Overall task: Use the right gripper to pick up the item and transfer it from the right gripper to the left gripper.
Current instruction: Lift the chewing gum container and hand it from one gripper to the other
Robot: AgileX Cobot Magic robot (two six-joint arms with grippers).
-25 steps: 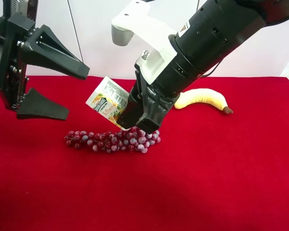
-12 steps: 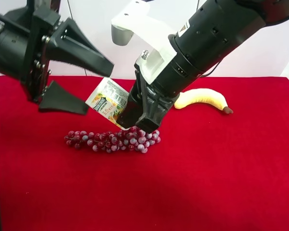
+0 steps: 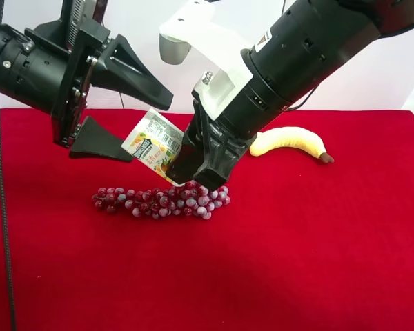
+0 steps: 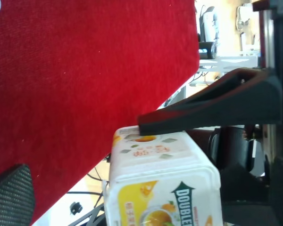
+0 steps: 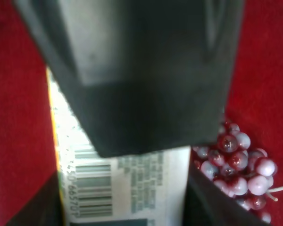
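Right gripper (image 3: pixel 196 181), under the white housing (image 3: pixel 200 38) at the exterior high view's right: jaws pinched on the drink carton (image 3: pixel 152 141), gripping its lower end. Carton held clear of the bench (image 3: pixel 310 269), tilted, free upper end pointing toward the exterior high view's left, barcode and green print facing up. From the right wrist: barcode face of the carton (image 5: pixel 127 188) clamped between 2 dark fingers (image 5: pixel 141 94), grapes (image 5: pixel 238 165) just beside.

Left gripper (image 3: pixel 149 129), all black, at the exterior high view's left: jaws spread wide, 1 wedge finger above the carton's free end, the other below it near the carton's edge. Free end of the carton lying between the 2 fingertips. From the left wrist: printed end of the carton (image 4: pixel 165 188) right at the tip of 1 finger (image 4: pixel 217 101), textured pad of the other finger (image 4: pixel 9 193) well apart from it. Contact between that fingertip and the carton: impossible to tell.

On the bench's red cloth (image 3: pixel 69 276), directly beneath the right gripper: grapes (image 3: pixel 162 201), 1 red bunch lying flat, nearest berries close under the fingertips. Farther back, toward the exterior high view's right: 1 yellow banana (image 3: pixel 290 143), one end hidden behind the right arm, well apart from the grapes.
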